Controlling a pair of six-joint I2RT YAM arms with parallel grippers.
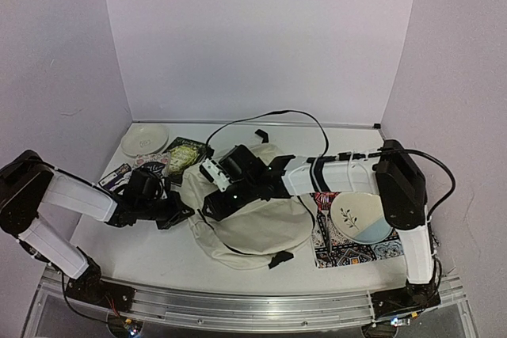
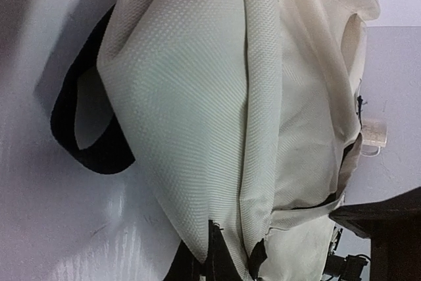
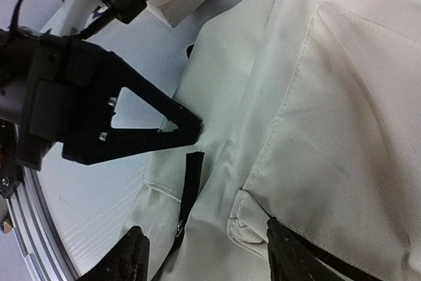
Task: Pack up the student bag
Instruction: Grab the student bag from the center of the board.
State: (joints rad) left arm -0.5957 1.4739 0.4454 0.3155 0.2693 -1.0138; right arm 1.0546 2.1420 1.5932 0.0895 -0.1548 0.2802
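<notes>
Right pincer point(image 3: 207, 251) gapes above the bag point(image 1: 261, 227), left pincer point(image 3: 194, 128) clamps its nine-o'clock edge, bracing it; unzipping probably comes next.

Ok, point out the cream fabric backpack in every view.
Top external: large cream fabric backpack, centre, under the right arm.
Left wrist: fills middle and right.
Right wrist: fills the right side.
Shared landmark: black left tool pinching its edge.
</notes>
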